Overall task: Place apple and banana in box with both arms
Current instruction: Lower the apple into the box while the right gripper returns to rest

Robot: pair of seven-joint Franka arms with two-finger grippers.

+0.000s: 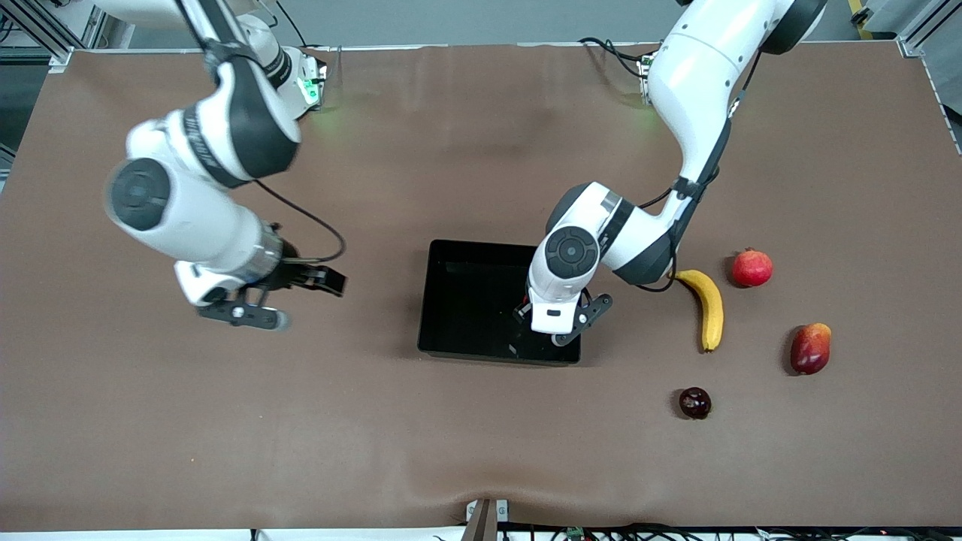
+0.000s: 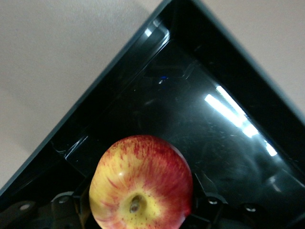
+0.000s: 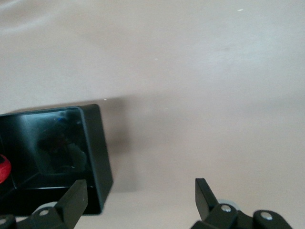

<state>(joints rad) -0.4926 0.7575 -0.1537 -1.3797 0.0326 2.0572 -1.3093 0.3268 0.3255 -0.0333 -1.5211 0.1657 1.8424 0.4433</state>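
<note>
The red-and-yellow apple (image 2: 140, 188) sits between the jaws of my left gripper (image 2: 141, 207), which is shut on it. In the front view that gripper (image 1: 555, 324) hangs over the black box (image 1: 466, 300), at the corner toward the left arm's end and nearest the camera; the hand hides the apple there. The left wrist view shows the glossy floor of the box (image 2: 214, 119) under the apple. The banana (image 1: 709, 308) lies on the table beside the box, toward the left arm's end. My right gripper (image 1: 301, 299) is open and empty over bare table toward the right arm's end.
A red pomegranate (image 1: 752, 267) lies next to the banana's stem end. A red-yellow mango-like fruit (image 1: 811, 348) and a small dark fruit (image 1: 695, 403) lie nearer the camera. The right wrist view shows one outer wall of the box (image 3: 97, 143) beside my open right gripper (image 3: 140, 195).
</note>
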